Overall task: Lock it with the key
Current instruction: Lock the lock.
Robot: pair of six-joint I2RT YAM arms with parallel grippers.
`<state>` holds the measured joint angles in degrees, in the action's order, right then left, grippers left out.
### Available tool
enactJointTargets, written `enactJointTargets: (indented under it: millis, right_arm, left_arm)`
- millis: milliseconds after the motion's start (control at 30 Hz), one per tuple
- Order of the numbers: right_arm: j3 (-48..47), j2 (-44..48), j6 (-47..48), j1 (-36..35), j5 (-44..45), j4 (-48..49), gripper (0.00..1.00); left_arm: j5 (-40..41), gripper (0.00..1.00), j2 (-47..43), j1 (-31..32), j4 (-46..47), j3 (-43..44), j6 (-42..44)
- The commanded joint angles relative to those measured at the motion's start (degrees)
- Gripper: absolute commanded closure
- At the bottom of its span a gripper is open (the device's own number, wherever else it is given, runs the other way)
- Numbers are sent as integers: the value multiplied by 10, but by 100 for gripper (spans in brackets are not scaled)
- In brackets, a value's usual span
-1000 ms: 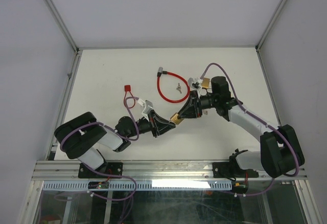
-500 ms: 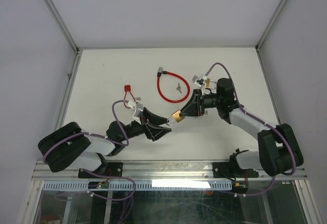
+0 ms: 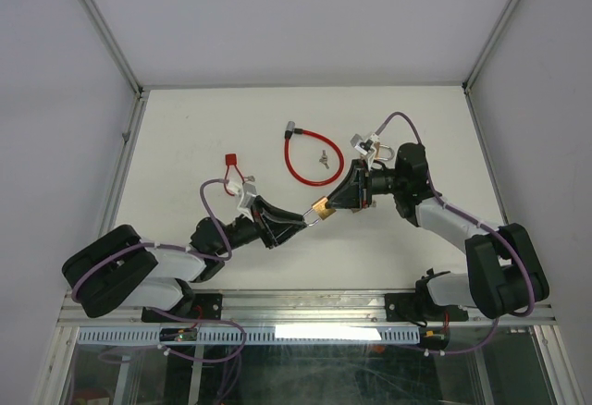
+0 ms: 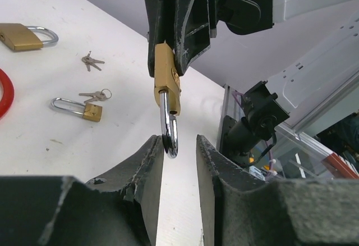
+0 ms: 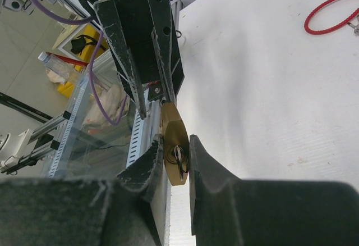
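My right gripper is shut on a brass padlock and holds it above the table; its fingers clamp the body's flat sides. A key on a ring sits in the keyhole at the padlock's base. The steel shackle points at my left gripper. That gripper is open, its jaws on either side of the shackle's tip; the tip lies against the left finger, with a gap to the right one. In the top view the left gripper meets the padlock mid-table.
A red cable lock with small keys inside its loop lies behind. A red tag lies at the left. Two more padlocks and loose keys lie on the table. The frame rail runs along the near edge.
My left gripper drew back from the padlock, then came forward again, and now has the shackle tip between its jaws. My right gripper shifted slightly, still holding the padlock.
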<state>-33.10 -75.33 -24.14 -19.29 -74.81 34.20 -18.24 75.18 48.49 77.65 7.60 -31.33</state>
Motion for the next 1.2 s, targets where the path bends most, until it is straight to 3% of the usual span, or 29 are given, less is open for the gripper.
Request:
enactJointTargets:
  millis: [0,267,467,1033,1167]
  right_arm:
    - [-7,17,-14,6,2,51,100]
    - [-5,18,-16,3,4,53,100]
    - [-3,21,-14,1,5,55,100]
    - [-2,27,-14,1,4,55,100]
    - [-2,27,-13,1,4,54,100]
  left_arm:
    - [-30,73,13,-5,46,20,-22]
    - [-31,83,8,-7,33,24,-19]
    - [-44,78,7,-7,11,32,-17]
    - [-64,78,30,-21,8,37,-34]
    - [-69,90,31,-22,16,37,-36]
